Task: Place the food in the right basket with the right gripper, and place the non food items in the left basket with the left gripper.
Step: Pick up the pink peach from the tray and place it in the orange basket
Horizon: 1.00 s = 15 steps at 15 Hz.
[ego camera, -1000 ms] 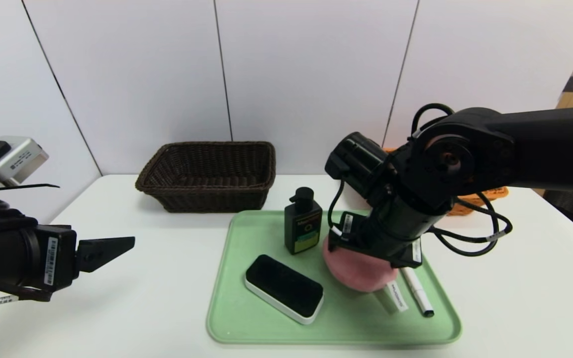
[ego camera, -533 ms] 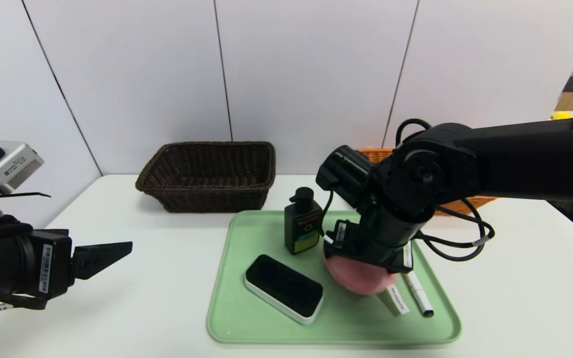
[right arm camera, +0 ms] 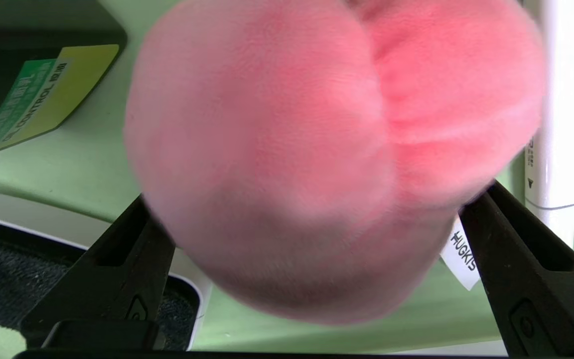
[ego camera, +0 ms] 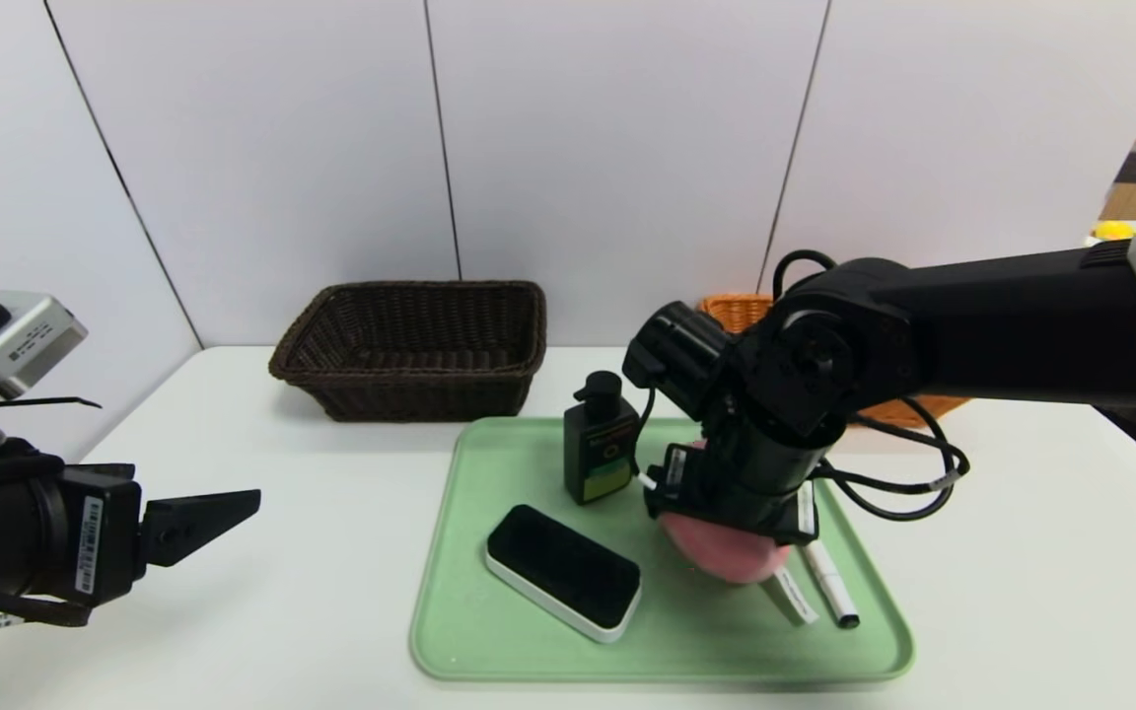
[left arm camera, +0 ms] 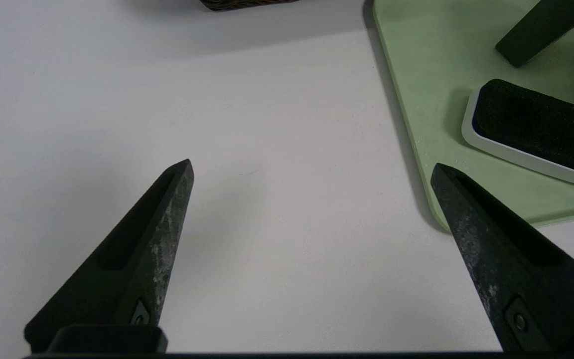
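My right gripper (right arm camera: 317, 199) has come slightly lower over the tray (ego camera: 489, 656) since the earlier frame. Its fingers are spread wide on either side of the pink plush peach (right arm camera: 327, 149), which sits on the green tray between the pump bottle (ego camera: 600, 444) and the white marker pen (ego camera: 832, 584). The black-topped eraser (ego camera: 563, 572) lies nearby. My left gripper (left arm camera: 312, 167), fingers open and holding nothing, hangs above the white bench (ego camera: 331, 552). Behind the tray are the dark brown basket (ego camera: 420, 390) and the orange-tan basket (ego camera: 734, 311), partly hidden by my arm.
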Tool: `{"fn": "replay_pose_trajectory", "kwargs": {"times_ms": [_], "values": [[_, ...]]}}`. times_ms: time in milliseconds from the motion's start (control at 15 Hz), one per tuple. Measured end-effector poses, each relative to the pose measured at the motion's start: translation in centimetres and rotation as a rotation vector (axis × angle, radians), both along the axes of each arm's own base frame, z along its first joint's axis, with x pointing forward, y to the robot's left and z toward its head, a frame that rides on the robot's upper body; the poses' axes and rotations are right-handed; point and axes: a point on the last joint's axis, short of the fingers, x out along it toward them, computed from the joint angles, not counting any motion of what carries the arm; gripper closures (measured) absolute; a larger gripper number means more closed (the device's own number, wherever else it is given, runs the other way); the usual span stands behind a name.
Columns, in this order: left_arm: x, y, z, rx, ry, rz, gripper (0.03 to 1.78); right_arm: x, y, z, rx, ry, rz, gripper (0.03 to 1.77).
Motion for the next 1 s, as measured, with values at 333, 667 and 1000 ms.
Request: {"fn": "replay_pose_trajectory", "kwargs": {"times_ms": [333, 667, 1000], "values": [[0.0, 0.0, 0.0, -0.001, -0.003, 0.0, 0.12, 0.2, 0.1, -0.4, -0.007, 0.008, 0.0, 0.09], [-0.3, 0.1, 0.0, -0.001, -0.004, -0.001, 0.12, 0.1, 0.0, -0.1, 0.0, 0.002, 0.001, 0.74], [-0.6, 0.2, 0.1, -0.004, -0.016, -0.002, 0.12, -0.4, -0.1, 0.7, 0.017, -0.008, 0.011, 0.99]]}}
